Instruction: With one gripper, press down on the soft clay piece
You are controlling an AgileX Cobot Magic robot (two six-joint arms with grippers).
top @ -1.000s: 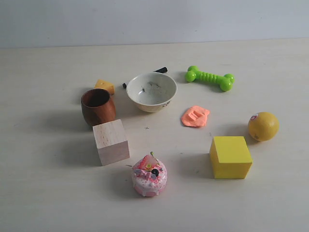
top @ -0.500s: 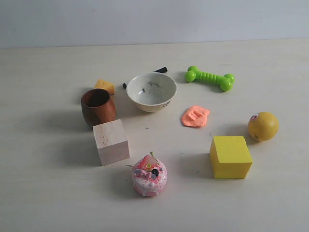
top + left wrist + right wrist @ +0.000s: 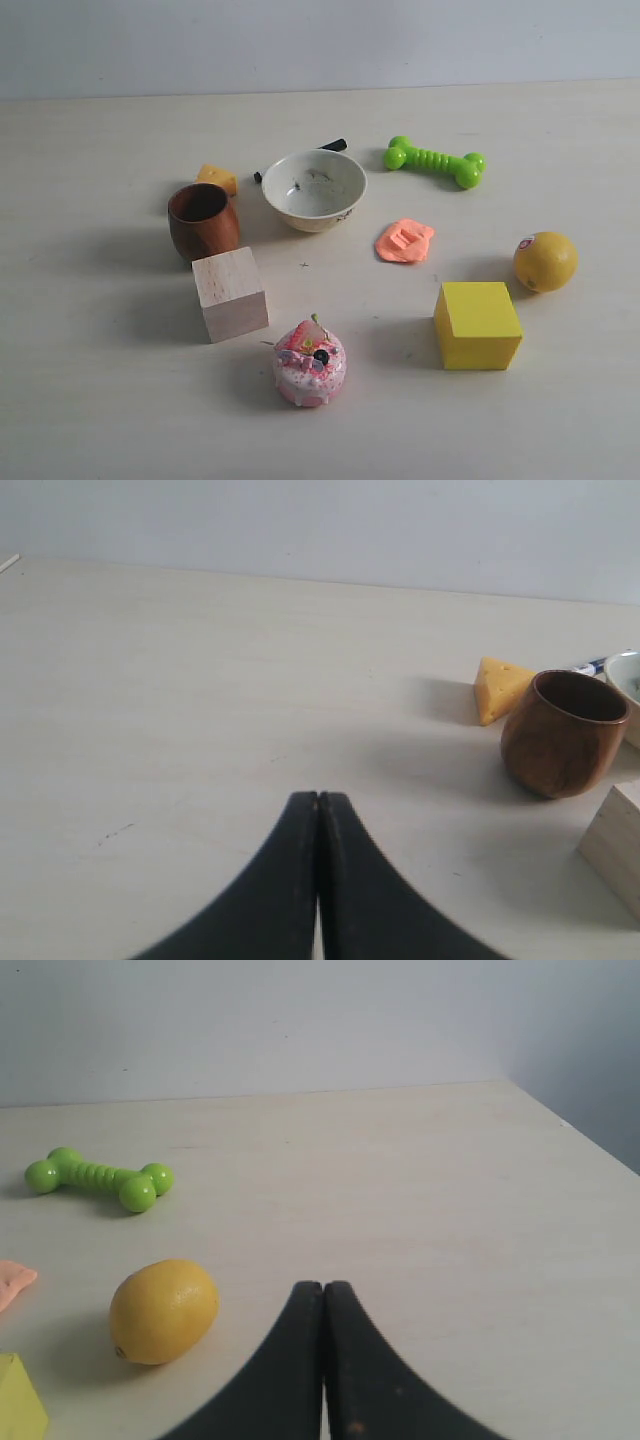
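- Salmon-orange and matte: the soft clay piece, a small flat irregular blob just right of centre in the exterior view. Set on the pale table, lower right of the bowl, above the yellow cube, left of the lemon-like yellow ball, apart from all 3.
- On its top face, a shallow rectangular dent; around it, thin ragged edges.
- Judged light, soft and yielding: likely to flatten rather than slide under a push from straight above, and perhaps to cling to a fingertip on lift-off.
- No grasp called for. Best met on the thicker middle, near the dent, not on the thin rim.
- Right gripper: 2 black curved fingers pressed together tip to tip, nothing between them. At the left edge of the right wrist view, only a sliver of the clay.
- Left gripper: closed the same way, empty, at lower centre of the left wrist view over bare table.
- No gripper in the exterior view; right one judged nearer the clay.
- Elsewhere:
  - off-white speckled bowl, glossy
  - ribbed green bone toy, rubbery-looking
  - smooth dark wooden cup
  - pale raw wooden block, square-edged
  - small orange-yellow cheese wedge
  - pink frosted toy cake, bottom centre
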